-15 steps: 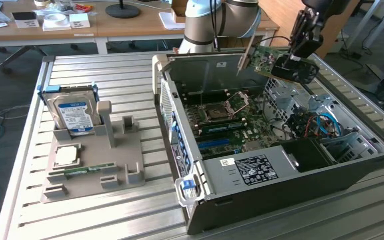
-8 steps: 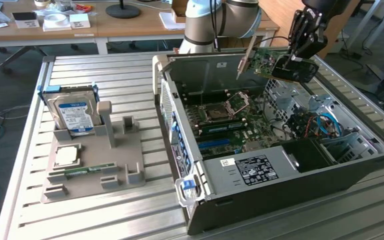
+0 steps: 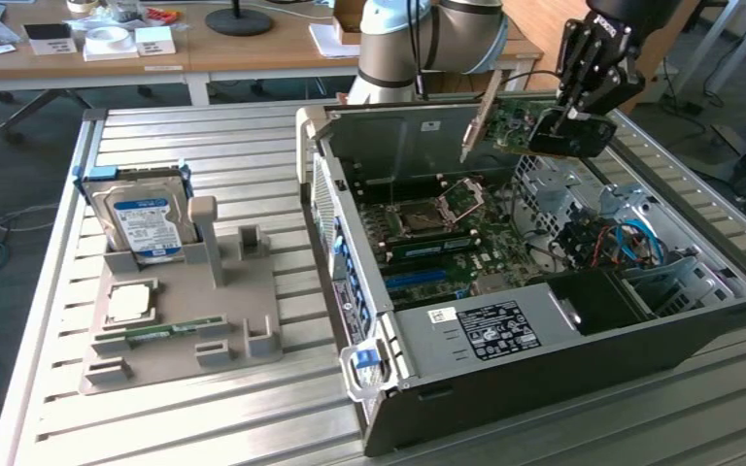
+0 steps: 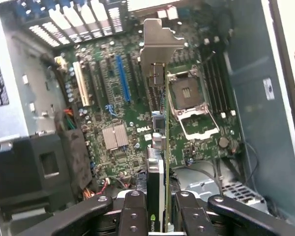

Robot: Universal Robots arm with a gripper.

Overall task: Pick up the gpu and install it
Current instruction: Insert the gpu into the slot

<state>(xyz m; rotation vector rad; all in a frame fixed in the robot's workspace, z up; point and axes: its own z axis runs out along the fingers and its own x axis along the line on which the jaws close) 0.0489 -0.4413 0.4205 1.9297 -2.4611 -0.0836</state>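
Picked up; not yet installed.
Exterior view: pinching the thin, flat, dark gpu (image 3: 525, 123) with its pale metal end bracket away from the jaws, held clear above the open black computer case (image 3: 581, 379) lying on the slatted metal worktop (image 3: 152, 427); wrist view: clamped on the gpu (image 4: 156, 172) edge-on, bracket end hanging over the green motherboard (image 4: 113, 113), just beside the long blue expansion slot (image 4: 122, 78), apparently touching nothing; lifting done, seating in a slot left.

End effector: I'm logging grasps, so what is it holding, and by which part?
The end effector holds the gpu by the end opposite its metal bracket, above the computer case.
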